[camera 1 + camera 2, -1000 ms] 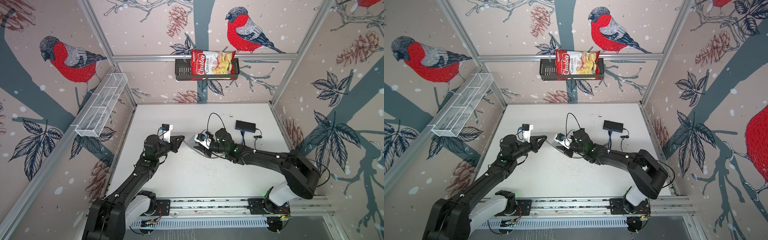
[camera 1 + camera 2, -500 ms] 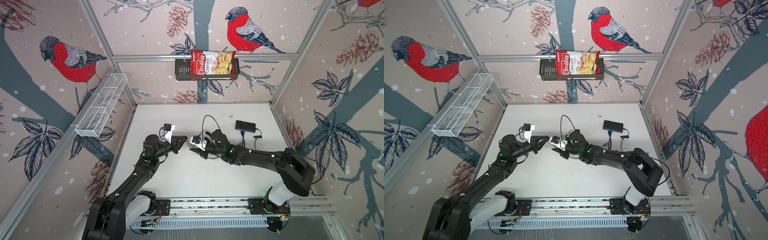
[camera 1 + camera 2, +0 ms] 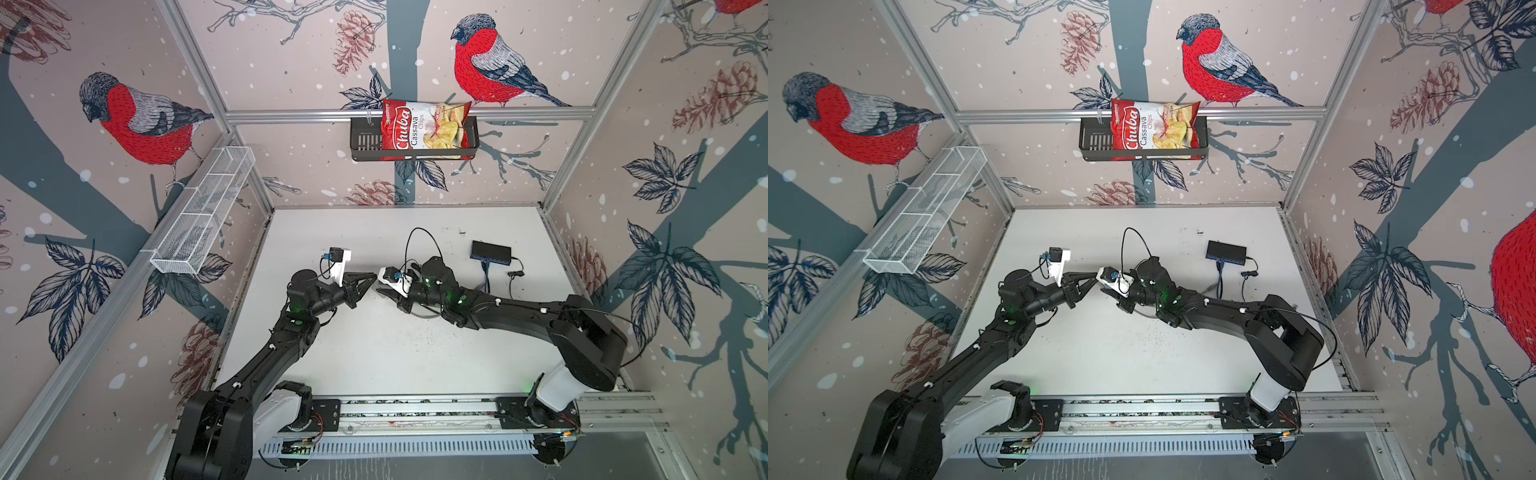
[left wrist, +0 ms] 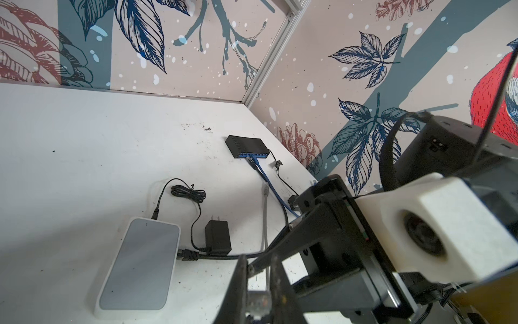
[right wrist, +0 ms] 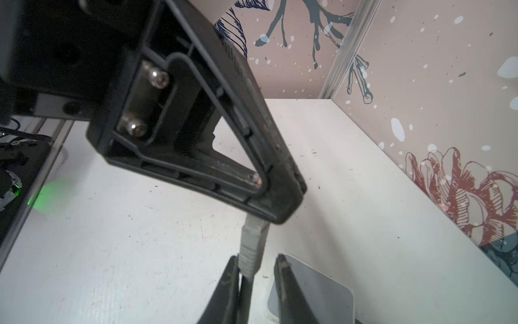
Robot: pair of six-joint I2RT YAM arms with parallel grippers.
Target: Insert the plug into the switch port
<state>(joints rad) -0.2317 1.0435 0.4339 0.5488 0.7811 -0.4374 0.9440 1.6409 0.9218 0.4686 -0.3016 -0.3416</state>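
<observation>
Grey plug point(image 5: 251, 244) clamped in left hand point(image 4: 258, 269), right hand point(image 5: 257, 259) parted around it

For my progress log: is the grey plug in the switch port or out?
Out. The left end effector holds the grey plug, apart from the black switch, which has a blue cable plugged in.

blk switch point(image 3: 491, 250), blue cable point(image 4: 259, 169), grey plug point(image 5: 252, 241), red chips bag point(image 3: 424, 129), wht table point(image 3: 374, 353), red-bird wallpaper point(image 3: 478, 62)
</observation>
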